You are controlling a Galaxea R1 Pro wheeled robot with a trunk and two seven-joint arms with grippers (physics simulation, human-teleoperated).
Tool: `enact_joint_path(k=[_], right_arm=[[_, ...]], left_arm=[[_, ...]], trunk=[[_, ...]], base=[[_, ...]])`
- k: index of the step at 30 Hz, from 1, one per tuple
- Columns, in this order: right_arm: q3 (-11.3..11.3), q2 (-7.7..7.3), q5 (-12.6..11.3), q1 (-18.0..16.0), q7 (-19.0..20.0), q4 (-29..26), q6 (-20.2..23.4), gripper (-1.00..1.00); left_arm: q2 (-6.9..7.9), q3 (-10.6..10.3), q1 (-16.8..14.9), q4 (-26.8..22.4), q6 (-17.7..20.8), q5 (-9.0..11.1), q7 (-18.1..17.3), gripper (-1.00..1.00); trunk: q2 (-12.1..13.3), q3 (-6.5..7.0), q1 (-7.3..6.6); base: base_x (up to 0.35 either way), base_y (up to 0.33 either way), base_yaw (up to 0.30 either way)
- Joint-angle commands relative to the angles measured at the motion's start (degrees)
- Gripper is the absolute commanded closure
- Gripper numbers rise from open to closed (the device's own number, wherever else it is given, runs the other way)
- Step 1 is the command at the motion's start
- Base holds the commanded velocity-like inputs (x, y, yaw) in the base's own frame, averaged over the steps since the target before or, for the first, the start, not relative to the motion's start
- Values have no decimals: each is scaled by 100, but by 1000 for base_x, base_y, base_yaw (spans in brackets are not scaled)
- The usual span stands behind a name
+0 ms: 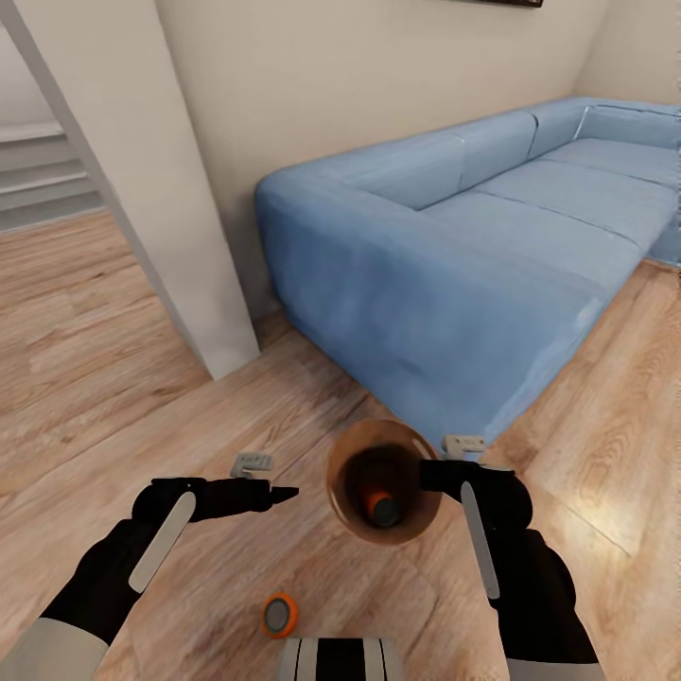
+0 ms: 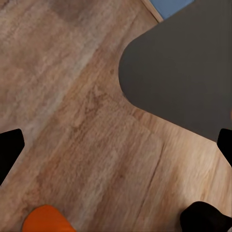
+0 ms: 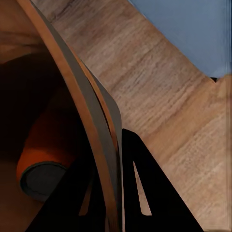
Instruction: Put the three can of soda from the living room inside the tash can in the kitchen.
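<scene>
My right gripper (image 1: 433, 476) is shut on the rim of the tash can (image 1: 334, 484), a brown wooden bucket held above the floor with its mouth tipped toward me. An orange can of soda (image 1: 381, 507) lies inside it. In the right wrist view the same can of soda (image 3: 46, 154) rests at the bottom, behind the tash can wall (image 3: 72, 96), with one black finger (image 3: 145, 193) outside that wall. A second orange can of soda (image 1: 280, 615) sits on the plank floor by my trunk, also seen as an orange can (image 2: 46, 220). My left gripper (image 1: 279, 493) is open and holds nothing.
A long blue sofa (image 1: 454, 255) stands ahead and to the right in the living room, its small black foot on the floor. A white slanted wall (image 1: 142, 189) rises at the left with stairs (image 1: 47, 170) behind. A dark grey rounded shape (image 2: 183, 67) lies over the floor.
</scene>
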Motion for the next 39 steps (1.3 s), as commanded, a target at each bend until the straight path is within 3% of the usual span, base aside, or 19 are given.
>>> enact_joint_path(k=[1,25,39], right_arm=[[1,0,-145,-2,20,-2,-2,100],[1,-1,-145,-2,20,-2,-3,100],[9,7,-137,-2,12,-2,12,100]], left_arm=[[0,0,0,0,0,2,0,-100],[0,0,0,0,0,2,-5,-100],[9,0,0,2,0,2,-9,-100]], trunk=[[0,-8,-1],[0,-219,-1],[0,-231,-1]], base=[[0,0,-113],[0,0,-69],[0,0,0]])
